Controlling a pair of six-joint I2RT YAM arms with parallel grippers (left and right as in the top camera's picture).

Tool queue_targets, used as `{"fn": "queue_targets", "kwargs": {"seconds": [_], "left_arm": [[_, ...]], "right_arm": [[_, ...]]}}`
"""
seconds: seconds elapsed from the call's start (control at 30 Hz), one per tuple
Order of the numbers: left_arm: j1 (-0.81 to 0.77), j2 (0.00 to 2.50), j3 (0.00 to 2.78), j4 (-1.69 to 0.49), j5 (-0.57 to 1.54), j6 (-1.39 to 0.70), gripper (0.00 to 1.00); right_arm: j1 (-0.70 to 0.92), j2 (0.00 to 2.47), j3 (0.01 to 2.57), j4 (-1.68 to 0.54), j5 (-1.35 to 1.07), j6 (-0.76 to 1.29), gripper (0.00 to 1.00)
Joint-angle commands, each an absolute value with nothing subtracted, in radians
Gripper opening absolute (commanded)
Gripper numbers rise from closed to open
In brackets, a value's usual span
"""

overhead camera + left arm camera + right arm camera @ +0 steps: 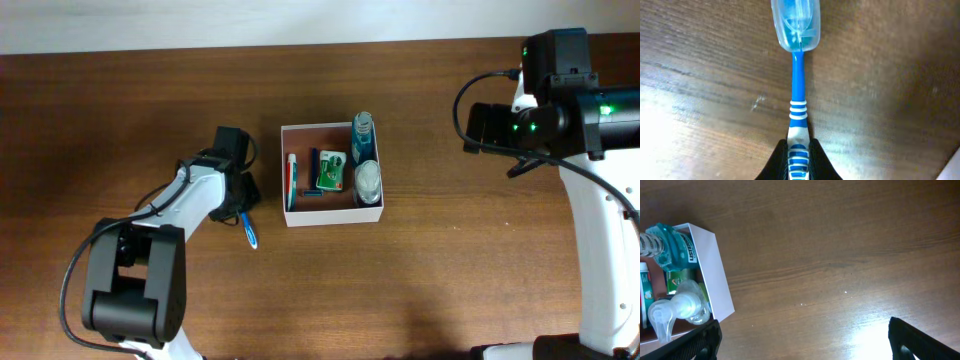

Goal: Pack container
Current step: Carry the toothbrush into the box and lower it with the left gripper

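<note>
My left gripper (799,162) is clamped on the very end of the toothbrush (798,95) handle (a thin hold). It could pivot and snag the wall of the container (335,214), just to its right. My right gripper (805,347) hangs spread apart.

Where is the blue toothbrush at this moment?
In the overhead view the toothbrush is just left of the container, by its lower left corner, with its handle clamped in the left gripper.

Overhead straight down; close wrist views, right sharing container (715,275)
</note>
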State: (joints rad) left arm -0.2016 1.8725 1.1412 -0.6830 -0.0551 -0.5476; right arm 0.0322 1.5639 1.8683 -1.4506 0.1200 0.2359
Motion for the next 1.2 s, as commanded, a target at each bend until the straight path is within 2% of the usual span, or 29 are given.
{"fn": "queue_targets", "kwargs": {"seconds": [0.0, 0.3, 0.73, 1.17], "left_arm": [[-0.210, 1.814, 1.251, -0.745, -0.041, -0.498, 0.01], [-0.305, 1.664, 1.444, -0.778, 0.068, -0.466, 0.01], [-0.524, 1.703, 1.465, -0.641, -0.028, -0.470, 0.01], [-0.539, 1.840, 1.465, -0.626, -0.092, -0.478, 0.01]], "right_arm": [[0.025, 1.551, 1.877, -1.448, 0.136, 0.240, 0.98], [0.025, 1.551, 1.877, -1.448, 0.136, 0.240, 0.98], [0.025, 1.551, 1.877, -1.448, 0.136, 0.240, 0.99], [0.025, 1.551, 1.877, -1.448, 0.136, 0.240, 0.99]]}}
